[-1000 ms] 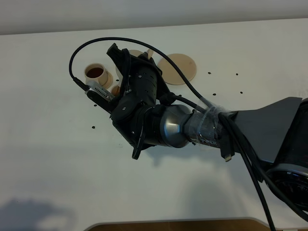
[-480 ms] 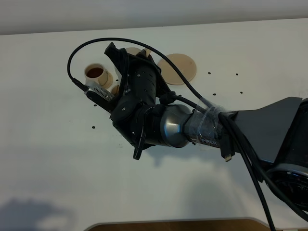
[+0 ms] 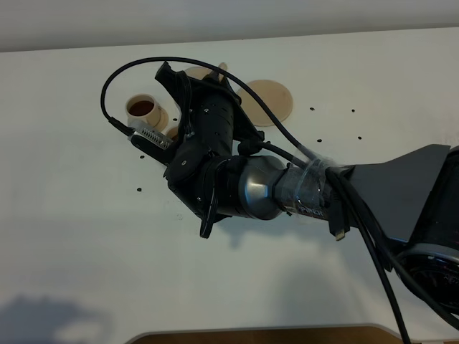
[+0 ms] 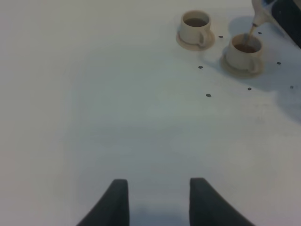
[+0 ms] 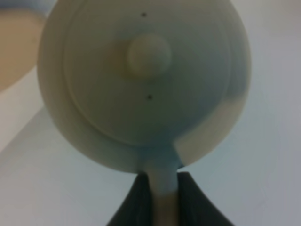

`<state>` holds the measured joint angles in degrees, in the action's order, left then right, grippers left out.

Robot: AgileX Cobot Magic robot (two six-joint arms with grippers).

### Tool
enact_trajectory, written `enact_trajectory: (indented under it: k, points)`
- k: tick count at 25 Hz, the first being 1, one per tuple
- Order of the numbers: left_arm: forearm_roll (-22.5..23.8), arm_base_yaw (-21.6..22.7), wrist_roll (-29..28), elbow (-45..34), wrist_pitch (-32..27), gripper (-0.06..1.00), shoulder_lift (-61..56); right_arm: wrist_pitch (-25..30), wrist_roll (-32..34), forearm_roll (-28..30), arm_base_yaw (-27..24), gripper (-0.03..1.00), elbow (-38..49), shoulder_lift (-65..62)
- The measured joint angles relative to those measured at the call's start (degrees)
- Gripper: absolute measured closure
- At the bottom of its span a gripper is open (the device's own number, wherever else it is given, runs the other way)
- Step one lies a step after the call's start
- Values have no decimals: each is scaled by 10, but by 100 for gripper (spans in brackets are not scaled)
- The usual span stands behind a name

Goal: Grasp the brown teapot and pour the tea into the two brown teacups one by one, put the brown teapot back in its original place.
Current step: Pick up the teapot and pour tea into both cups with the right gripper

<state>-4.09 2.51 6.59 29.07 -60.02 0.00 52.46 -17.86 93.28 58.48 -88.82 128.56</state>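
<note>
Right jaws [image 5: 159, 188]: narrow, clamped on the loop handle of the teapot [image 5: 143, 82], whose lidded body and knob lie straight ahead of the fingertips. Left jaws [image 4: 158, 200]: spread apart, empty, above bare table [image 4: 94, 117]. Well ahead of the left jaws stand two cups; the far cup [image 4: 195, 27] holds tea [image 4: 196, 21], and the near cup [image 4: 244, 52] sits under the teapot's spout, a thin stream entering it. An empty saucer [image 3: 269, 100] lies beyond the right arm. No legible writing.
</note>
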Motion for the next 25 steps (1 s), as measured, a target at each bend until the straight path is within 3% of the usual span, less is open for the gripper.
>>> enact_trajectory:
  k: [25]
  points:
    - [0,0,0,0,0,61,0,-10,-40,47,0,88,0,0]
